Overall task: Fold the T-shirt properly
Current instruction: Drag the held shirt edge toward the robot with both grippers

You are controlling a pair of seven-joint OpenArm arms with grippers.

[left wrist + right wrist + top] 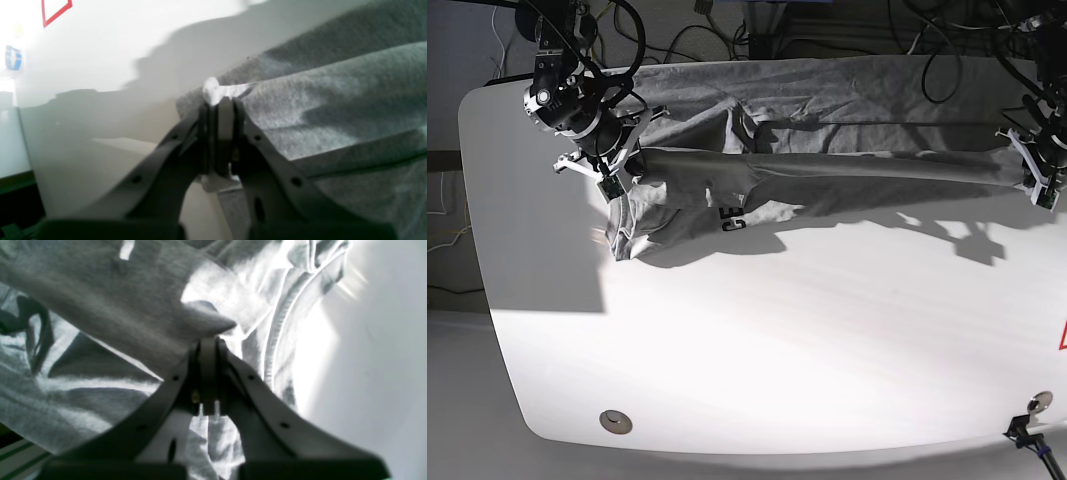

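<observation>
The light grey T-shirt point(827, 165) is stretched across the far part of the white table point(777, 340), its front edge lifted between both grippers. A bit of black lettering point(730, 217) hangs at the lower left. My left gripper point(220, 103) is shut on a pinch of the shirt's edge point(333, 93); in the base view it is at the far right point(1033, 180). My right gripper point(208, 340) is shut on a fold of the shirt point(133, 306); in the base view it is at the far left point(610, 183). A ribbed hem or collar point(283, 320) hangs beside it.
A red tape mark point(1061, 338) lies at the table's right edge, also in the left wrist view point(55, 11). A round fitting point(614, 421) sits at the table's front left, another point(1038, 402) at the front right. Cables point(757, 30) run behind the table.
</observation>
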